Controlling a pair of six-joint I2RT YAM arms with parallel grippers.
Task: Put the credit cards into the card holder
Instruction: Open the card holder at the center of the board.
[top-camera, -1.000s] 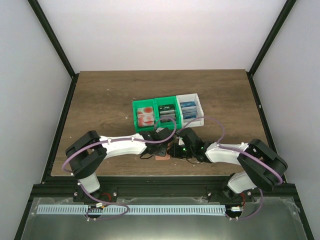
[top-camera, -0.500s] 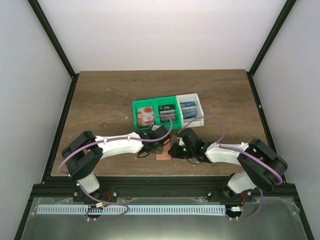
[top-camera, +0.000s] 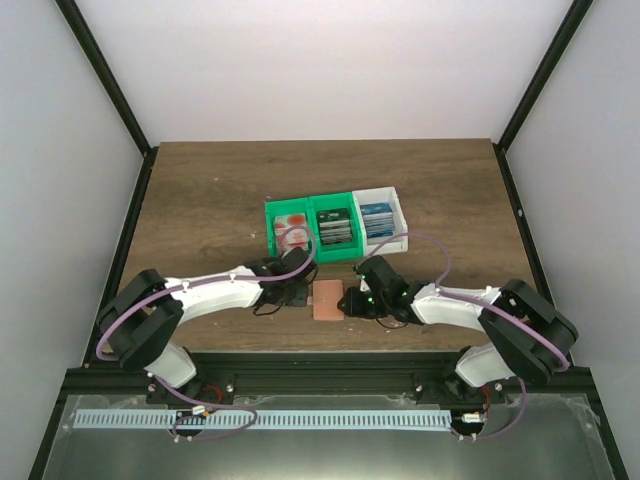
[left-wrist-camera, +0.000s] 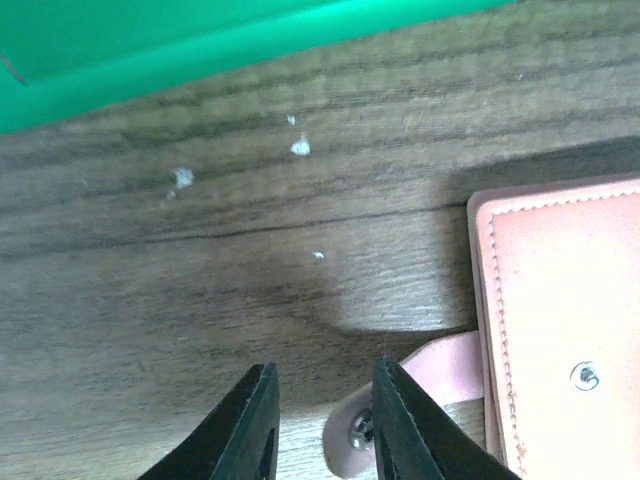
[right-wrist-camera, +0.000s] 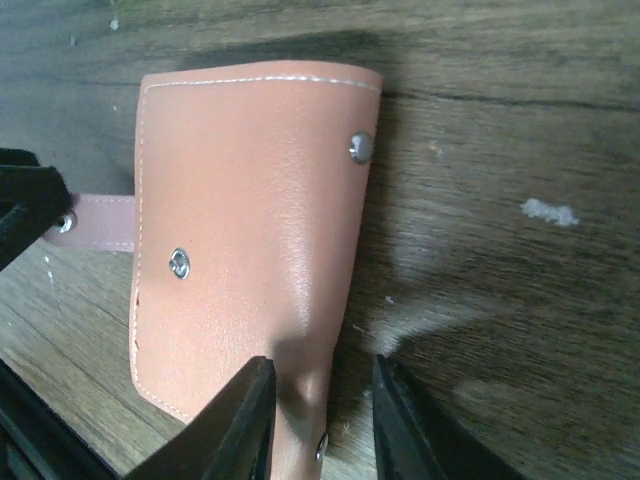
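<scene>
The salmon-orange card holder (top-camera: 327, 299) lies closed and flat on the table between my two grippers. My left gripper (top-camera: 293, 291) sits just left of it, jaws open. In the left wrist view, the holder's snap tab (left-wrist-camera: 415, 385) touches the right finger, and the holder (left-wrist-camera: 560, 320) is at the right edge. My right gripper (top-camera: 353, 300) is open. In the right wrist view its jaws (right-wrist-camera: 322, 425) straddle the holder's (right-wrist-camera: 250, 230) folded right edge. The credit cards are in three bins: red-and-white (top-camera: 292, 231), dark (top-camera: 334, 226), blue (top-camera: 376, 219).
The two green bins (top-camera: 270, 225) and the white bin (top-camera: 398, 212) stand in a row just behind the card holder. The green bin's wall (left-wrist-camera: 200, 40) is close ahead of my left gripper. Black frame posts edge the table.
My left arm has drawn back to the left, off the card holder, which now lies uncovered. The right arm has barely moved.
</scene>
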